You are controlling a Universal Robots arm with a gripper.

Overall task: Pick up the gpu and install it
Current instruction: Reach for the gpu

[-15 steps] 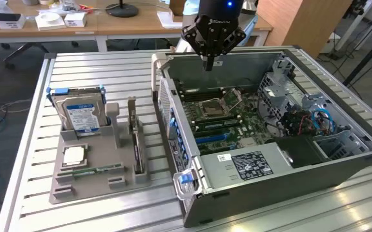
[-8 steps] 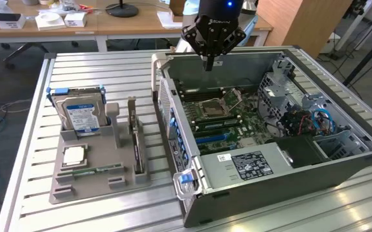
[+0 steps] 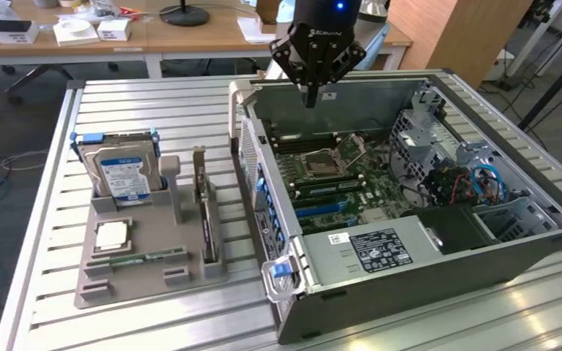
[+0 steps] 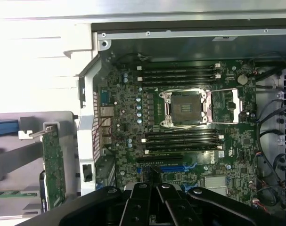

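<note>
The gpu (image 3: 204,208) stands on edge in a slot of the grey holder (image 3: 139,281), to the exterior view's left of the open computer case (image 3: 437,274). In the wrist view the gpu (image 4: 53,169) shows its green board side and a pale metal bracket at one end. My gripper (image 3: 310,99) hangs above the inside of the case, well away from the card. Its fingers are shut to a point with nothing between them. In the wrist view the gripper (image 4: 152,175) hovers over the motherboard (image 4: 190,108), near the blue expansion slot (image 4: 176,167).
The holder also carries a silver hard drive (image 3: 120,172) with a blue-white label, a processor chip (image 3: 112,234) and a green memory stick (image 3: 144,257). The case's power supply (image 3: 378,248) lies along its near side, and the drive cage (image 3: 427,124) and cables (image 3: 476,183) crowd its right side. Desks stand behind the table.
</note>
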